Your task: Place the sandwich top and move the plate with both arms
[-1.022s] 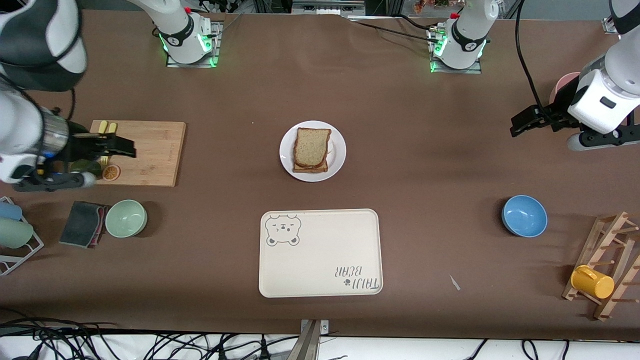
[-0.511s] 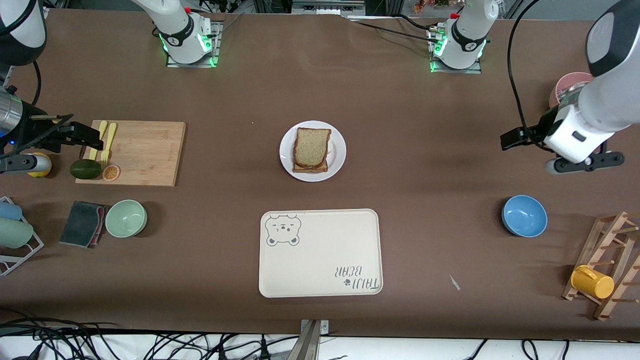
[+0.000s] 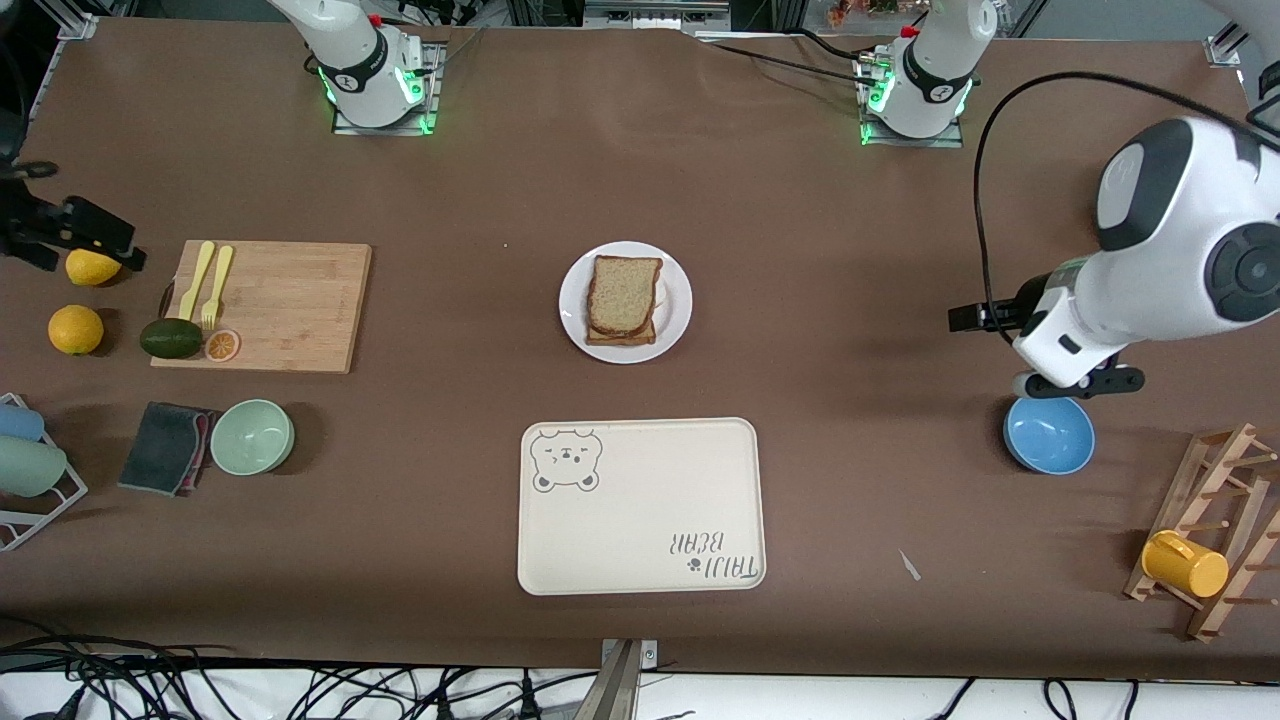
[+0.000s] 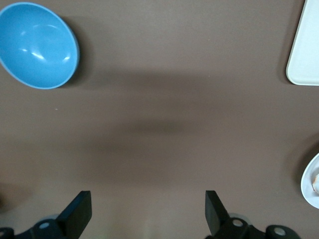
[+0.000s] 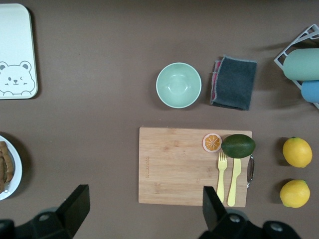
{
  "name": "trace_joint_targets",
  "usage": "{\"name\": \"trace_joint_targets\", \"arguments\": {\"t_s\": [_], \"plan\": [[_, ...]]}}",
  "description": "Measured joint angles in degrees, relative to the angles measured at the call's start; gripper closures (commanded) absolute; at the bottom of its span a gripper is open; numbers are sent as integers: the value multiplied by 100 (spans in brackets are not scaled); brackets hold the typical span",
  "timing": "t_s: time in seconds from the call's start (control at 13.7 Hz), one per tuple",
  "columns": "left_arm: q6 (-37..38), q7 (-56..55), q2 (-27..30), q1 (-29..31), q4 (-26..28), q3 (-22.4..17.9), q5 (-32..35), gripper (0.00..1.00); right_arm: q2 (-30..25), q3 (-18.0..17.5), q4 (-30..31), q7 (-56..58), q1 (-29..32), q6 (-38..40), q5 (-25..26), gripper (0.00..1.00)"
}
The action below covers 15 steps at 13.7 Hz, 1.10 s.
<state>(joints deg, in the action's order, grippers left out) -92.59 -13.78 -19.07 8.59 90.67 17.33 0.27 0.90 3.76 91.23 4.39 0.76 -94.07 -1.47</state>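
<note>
Now the plate (image 3: 676, 300) holds the sandwich top (image 3: 625, 293); both grippers gape empty.

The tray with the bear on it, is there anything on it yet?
Empty. The tray shows only its printed bear and lettering; the plate with the sandwich sits on the table, farther from the camera.

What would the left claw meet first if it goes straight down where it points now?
Probably only bare table: the open left claw points down beside the blue bowl, nothing beneath it.
</note>
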Motion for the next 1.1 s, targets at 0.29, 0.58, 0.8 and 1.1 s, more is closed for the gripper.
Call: {"name": "trace_joint_targets", "arguments": {"t_s": [0.29,0.58,0.8,1.1], "plan": [[-257,328,-419,56,-3,-10,-604,0,-34,4,148,-11,32,106,-1,0],[-397,960,-778,300,12,-21,-1516,0,-36,60,169,-15,58,92,-1,0],[-422,1605,-1036,585,87,-34,-2364,0,-40,158,169,-14,71,91,-1,0],[-428,2167,-1325,771,182,-40,-3077,0,-52,240,168,-14,74,-14,-2,0]]}}
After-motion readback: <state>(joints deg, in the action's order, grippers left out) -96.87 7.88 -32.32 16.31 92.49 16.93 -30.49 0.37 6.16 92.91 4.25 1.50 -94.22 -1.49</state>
